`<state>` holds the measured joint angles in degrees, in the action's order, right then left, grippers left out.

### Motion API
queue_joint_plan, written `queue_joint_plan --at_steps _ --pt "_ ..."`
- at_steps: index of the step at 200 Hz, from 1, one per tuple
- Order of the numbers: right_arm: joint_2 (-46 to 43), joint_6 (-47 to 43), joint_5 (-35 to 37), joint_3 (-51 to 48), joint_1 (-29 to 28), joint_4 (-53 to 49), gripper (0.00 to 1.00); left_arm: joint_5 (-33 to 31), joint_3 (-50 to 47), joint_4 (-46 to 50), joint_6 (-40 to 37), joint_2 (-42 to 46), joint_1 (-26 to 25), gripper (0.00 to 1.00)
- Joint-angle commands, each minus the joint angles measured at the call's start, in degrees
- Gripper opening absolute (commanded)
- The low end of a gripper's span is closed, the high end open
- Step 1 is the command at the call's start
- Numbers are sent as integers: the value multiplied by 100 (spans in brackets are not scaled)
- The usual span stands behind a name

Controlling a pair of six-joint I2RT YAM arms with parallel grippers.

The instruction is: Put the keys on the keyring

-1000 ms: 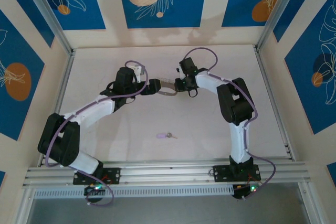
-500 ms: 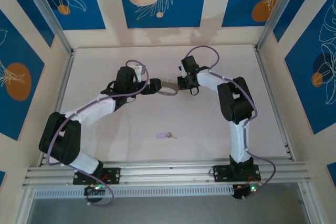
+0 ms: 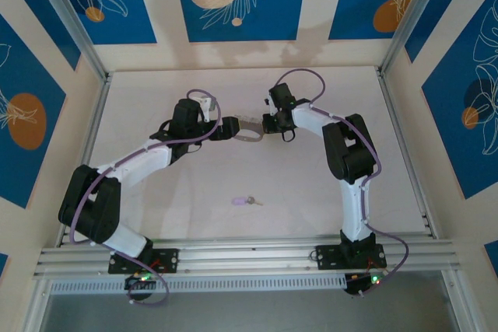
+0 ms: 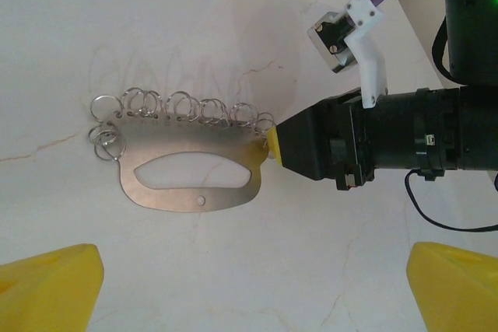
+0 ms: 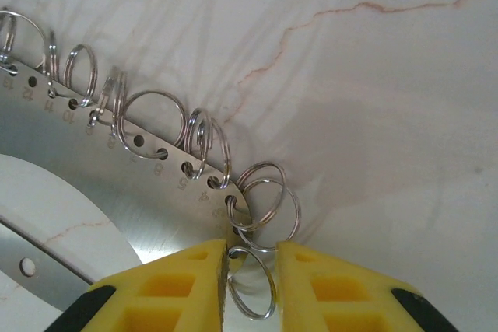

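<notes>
Nothing is threaded yet: the key [image 3: 242, 200] lies alone on the worktop [image 3: 194, 211] at lower centre of the top view, well apart from the keyring [image 4: 233, 188] at upper centre, whose end ring the right hand's part-open fingers surround while the left hand [image 4: 253, 289] hangs wide open just left of it.

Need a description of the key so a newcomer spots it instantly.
On the white table, look at the bare stretch between the keyring and the near edge. The key lies alone there: tiny, lilac-headed with a silvery blade, unlike the large grey ring-fringed plate.
</notes>
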<state>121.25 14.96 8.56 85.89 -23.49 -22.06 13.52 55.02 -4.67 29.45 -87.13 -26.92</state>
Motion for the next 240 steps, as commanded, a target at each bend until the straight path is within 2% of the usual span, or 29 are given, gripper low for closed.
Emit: queue_joint_plan --at_steps 1,142,240 --pt "-93 94 -228 -125 50 0 25 98 132 -43 -89 -23 -61 100" --pt "-190 486 -688 -290 255 255 23 81 71 -54 -131 39 -68 100" --pt "-198 551 -785 -328 253 283 9 70 40 -52 -170 66 -62 100"
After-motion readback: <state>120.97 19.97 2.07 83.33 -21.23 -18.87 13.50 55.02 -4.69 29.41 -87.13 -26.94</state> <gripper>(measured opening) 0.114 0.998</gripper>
